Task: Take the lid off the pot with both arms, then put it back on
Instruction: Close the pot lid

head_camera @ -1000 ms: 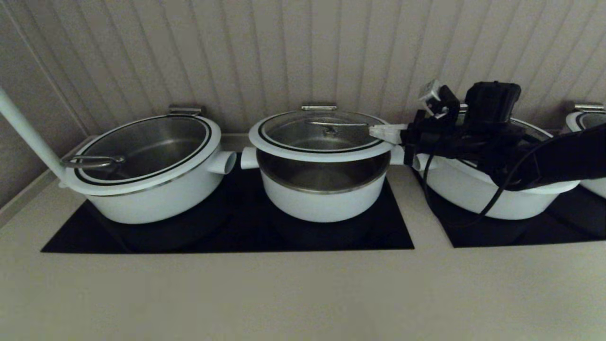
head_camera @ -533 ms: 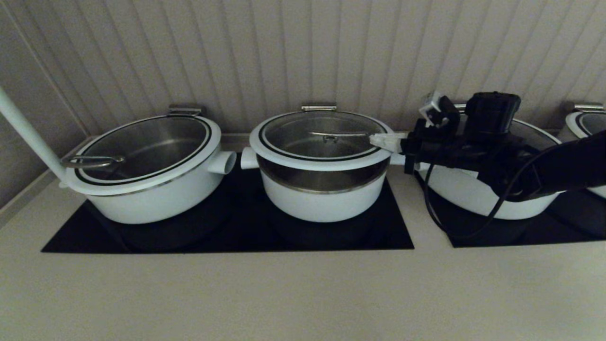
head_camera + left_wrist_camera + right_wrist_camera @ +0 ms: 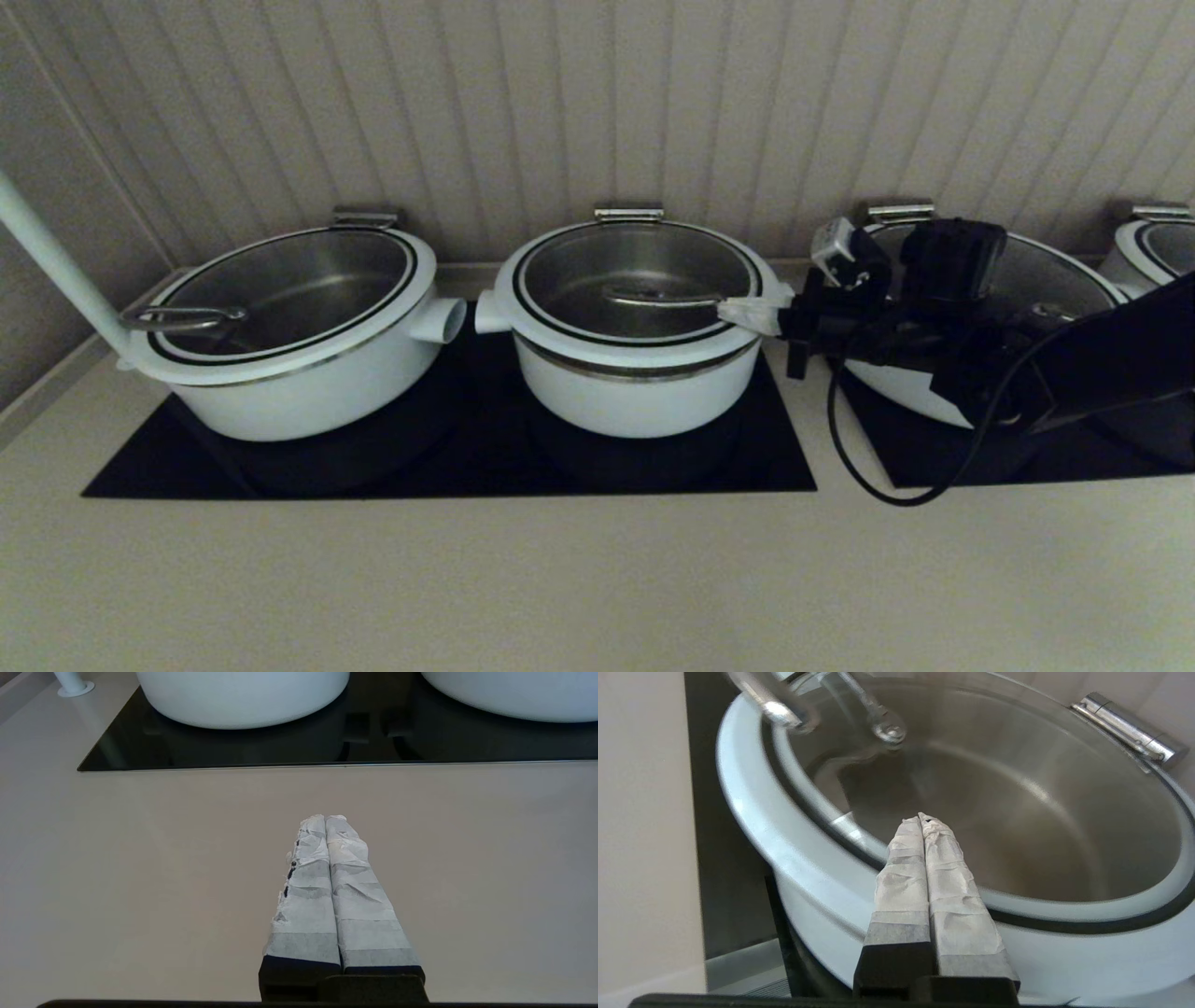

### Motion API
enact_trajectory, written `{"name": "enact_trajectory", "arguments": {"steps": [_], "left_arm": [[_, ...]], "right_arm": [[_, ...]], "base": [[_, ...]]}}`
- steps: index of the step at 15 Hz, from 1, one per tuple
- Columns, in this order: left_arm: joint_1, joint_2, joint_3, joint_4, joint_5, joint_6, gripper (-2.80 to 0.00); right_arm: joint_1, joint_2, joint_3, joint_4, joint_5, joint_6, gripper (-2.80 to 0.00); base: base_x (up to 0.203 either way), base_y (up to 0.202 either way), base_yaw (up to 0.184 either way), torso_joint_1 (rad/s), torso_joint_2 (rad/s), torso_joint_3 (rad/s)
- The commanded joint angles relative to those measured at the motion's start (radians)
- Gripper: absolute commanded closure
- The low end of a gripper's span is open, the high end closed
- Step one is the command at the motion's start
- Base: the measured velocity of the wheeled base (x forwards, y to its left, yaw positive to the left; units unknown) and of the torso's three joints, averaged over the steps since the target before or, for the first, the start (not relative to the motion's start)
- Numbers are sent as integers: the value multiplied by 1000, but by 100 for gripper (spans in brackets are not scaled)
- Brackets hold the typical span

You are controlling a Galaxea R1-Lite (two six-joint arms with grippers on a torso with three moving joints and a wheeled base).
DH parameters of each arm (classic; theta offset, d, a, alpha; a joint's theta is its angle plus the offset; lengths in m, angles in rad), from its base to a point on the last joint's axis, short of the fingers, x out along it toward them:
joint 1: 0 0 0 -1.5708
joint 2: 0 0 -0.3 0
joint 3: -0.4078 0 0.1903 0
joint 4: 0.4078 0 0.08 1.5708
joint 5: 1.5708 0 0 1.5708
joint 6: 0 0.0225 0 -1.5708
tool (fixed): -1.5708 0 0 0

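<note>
Glass lid [image 3: 635, 280] is almost down on the white pot [image 3: 637, 397]. Right pincer [image 3: 747, 315], fingers pressed together, holding nothing, rests at its rim; left pincer [image 3: 325, 817], also closed, hovers over the counter [image 3: 140, 858].

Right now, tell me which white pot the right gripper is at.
The middle pot: the right gripper rests over its lid beside the broadside steel handle. The neighbouring pots' handles point sideways.

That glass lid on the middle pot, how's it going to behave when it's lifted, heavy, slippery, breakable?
The lid looks rigid and probably hefty for its size: glass in a broad white rim. The glass is likely fragile and slick, so the steel bar handle seems the safer hold. Lifted from one side, it may tilt.
</note>
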Motion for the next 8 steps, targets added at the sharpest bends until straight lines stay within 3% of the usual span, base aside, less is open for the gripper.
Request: {"name": "enact_trajectory", "arguments": {"steps": [1,8], "left_arm": [[0,1,0,0,0,0,0],[0,0,0,0,0,0,0]], "right_arm": [[4,3,46,-23,5,-3,0],[4,-3,153,-90,3,-4,0]], "base": [[0,0,0,0,0,0],[0,0,0,0,0,0]]}}
